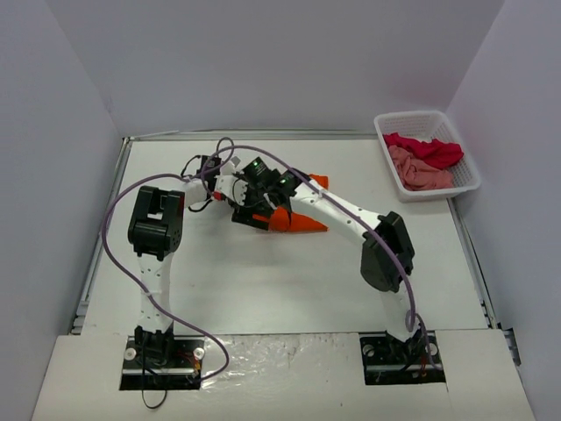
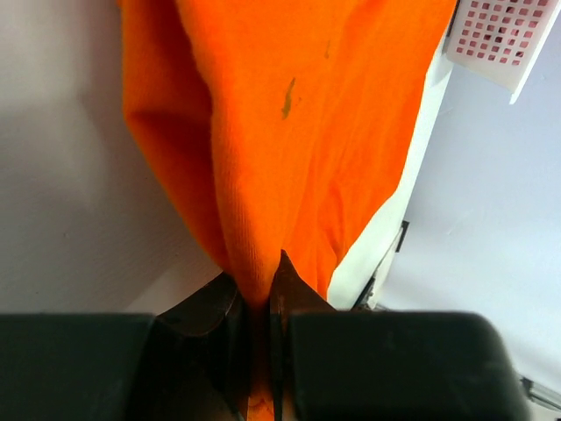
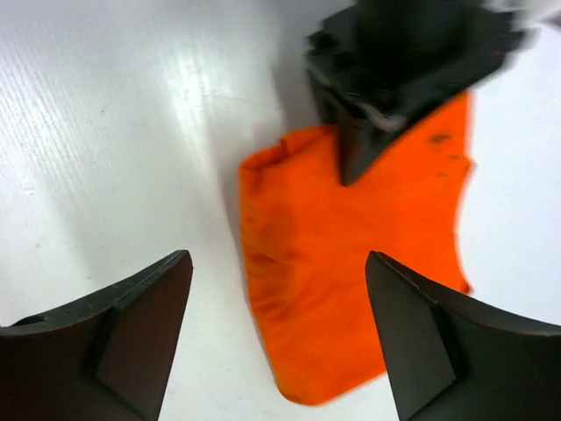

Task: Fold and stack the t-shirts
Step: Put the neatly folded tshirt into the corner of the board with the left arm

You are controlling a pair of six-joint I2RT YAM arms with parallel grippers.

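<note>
A bright orange t-shirt (image 1: 302,222) lies bunched at the middle of the table, partly under both wrists. My left gripper (image 2: 259,281) is shut on a fold of its edge, and the cloth (image 2: 298,132) stretches away from the jaws. In the top view the left gripper (image 1: 261,219) is at the shirt's left end. My right gripper (image 3: 276,263) hovers open over the orange t-shirt (image 3: 351,263) with nothing between its fingers. The left gripper's fingers (image 3: 355,153) pinch the shirt's left edge there. A crimson t-shirt (image 1: 429,149) and a pink one (image 1: 421,171) lie in the basket.
A white lattice basket (image 1: 427,117) stands at the back right corner, also seen in the left wrist view as a basket (image 2: 500,35). The white table (image 1: 263,281) is walled on three sides. A purple cable (image 1: 110,237) loops over the left arm.
</note>
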